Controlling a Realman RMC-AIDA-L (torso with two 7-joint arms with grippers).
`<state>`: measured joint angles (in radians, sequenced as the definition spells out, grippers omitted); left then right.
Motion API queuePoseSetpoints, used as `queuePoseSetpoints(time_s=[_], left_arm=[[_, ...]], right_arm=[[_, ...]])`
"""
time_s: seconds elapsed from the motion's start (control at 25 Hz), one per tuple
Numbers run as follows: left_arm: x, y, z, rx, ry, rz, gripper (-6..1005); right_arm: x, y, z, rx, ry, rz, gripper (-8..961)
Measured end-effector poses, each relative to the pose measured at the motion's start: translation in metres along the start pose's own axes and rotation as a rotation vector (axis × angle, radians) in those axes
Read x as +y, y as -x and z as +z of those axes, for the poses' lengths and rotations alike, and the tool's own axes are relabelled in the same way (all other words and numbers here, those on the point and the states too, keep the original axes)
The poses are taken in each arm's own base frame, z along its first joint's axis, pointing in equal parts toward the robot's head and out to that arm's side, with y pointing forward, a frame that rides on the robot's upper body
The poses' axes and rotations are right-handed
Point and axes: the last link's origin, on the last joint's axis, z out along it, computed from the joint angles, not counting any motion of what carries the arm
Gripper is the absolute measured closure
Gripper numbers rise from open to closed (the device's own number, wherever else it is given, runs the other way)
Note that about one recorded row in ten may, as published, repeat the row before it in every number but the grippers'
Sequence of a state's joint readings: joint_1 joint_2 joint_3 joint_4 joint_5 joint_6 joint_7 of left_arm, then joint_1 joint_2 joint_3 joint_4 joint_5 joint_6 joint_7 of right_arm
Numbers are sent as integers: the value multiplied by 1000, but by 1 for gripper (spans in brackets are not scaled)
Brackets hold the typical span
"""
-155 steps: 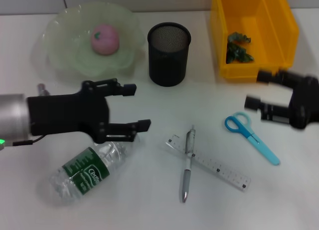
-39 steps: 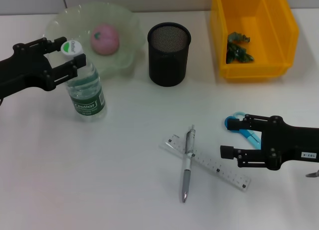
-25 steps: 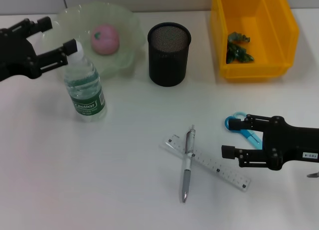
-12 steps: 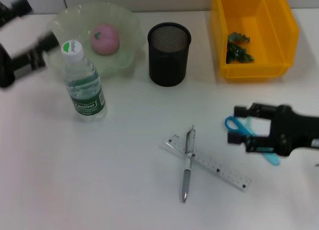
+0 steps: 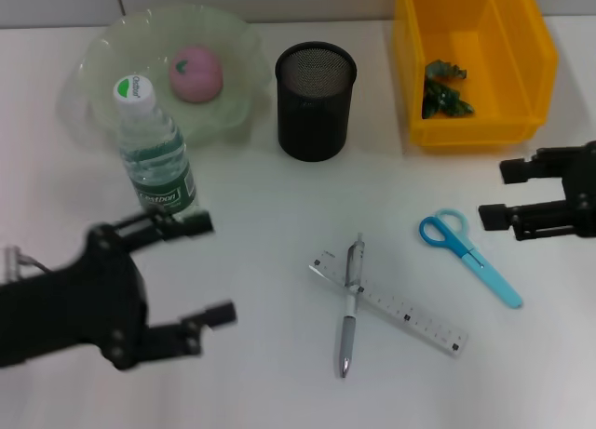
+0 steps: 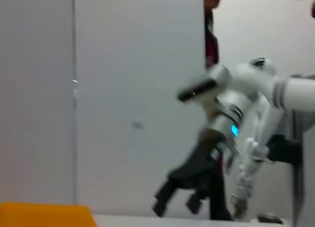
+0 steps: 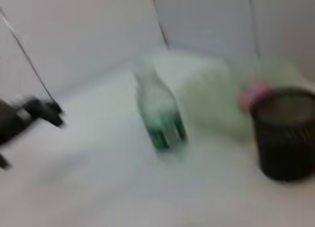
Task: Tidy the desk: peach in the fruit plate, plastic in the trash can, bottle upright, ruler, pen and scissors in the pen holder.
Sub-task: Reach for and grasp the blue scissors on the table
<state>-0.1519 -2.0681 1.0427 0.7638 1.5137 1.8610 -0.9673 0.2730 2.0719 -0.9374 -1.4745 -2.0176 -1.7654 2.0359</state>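
Now the clear plastic bottle [image 5: 154,150] stands upright and released, the open, empty left pincer [image 5: 196,271] having dropped to seven o'clock, while the open, empty right pincer [image 5: 498,192] has backed off the blue-handled scissors [image 5: 468,256].

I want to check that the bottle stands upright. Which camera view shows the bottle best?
The head view: the bottle stands upright, whole and sharp, beside the fruit plate. The right wrist view shows it blurred. The left wrist view does not show it.
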Motion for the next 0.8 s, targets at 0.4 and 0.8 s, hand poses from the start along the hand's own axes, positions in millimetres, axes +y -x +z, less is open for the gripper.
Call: queuePoseSetpoints(time_s=[0.4,0.8], left_arm=[[-2,17,7,-51,9,-63,190],[-13,22,19,-97,11,-52,190]], right_arm=[[4,56,16,440,-277,148,207],[1,60,56,583,-345,284,213]])
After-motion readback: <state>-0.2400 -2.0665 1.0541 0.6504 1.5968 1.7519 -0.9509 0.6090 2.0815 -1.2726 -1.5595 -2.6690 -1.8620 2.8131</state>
